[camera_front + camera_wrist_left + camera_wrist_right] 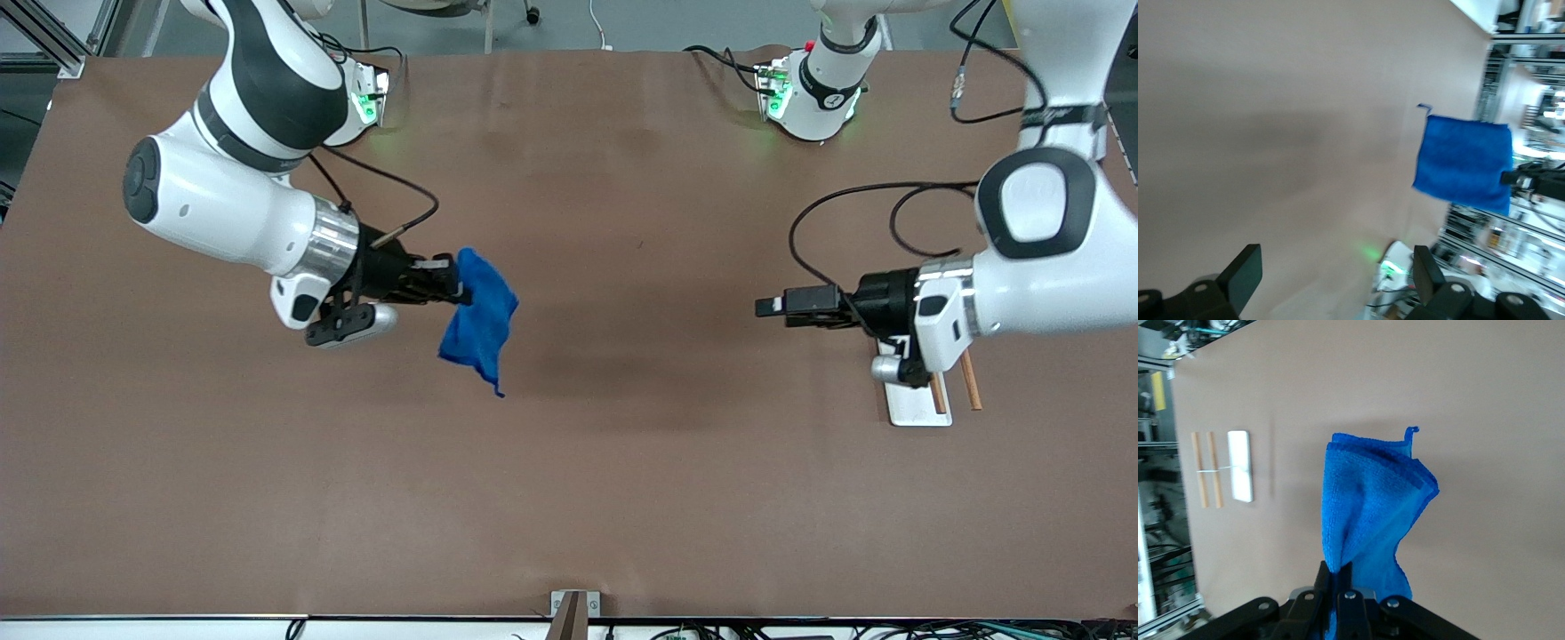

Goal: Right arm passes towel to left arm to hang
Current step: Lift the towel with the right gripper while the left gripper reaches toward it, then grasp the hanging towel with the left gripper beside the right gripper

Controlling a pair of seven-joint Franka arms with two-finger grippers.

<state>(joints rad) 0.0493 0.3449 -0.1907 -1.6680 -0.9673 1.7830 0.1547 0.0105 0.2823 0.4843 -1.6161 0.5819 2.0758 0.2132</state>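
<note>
The blue towel (480,320) hangs in the air from my right gripper (458,283), which is shut on its upper edge over the right arm's end of the table. In the right wrist view the towel (1371,500) drapes in folds from the right gripper (1341,570), its corner loop (1411,430) sticking out. My left gripper (766,306) is open and empty over the left arm's end of the table, pointing toward the towel with a wide gap between them. The left wrist view shows the towel (1465,163) well ahead of the open left gripper (1336,273).
A small rack with a white base (916,404) and wooden rods (971,384) lies on the table under the left arm's wrist; the right wrist view also shows the white base (1239,465). Brown table surface (622,444) stretches between the two arms.
</note>
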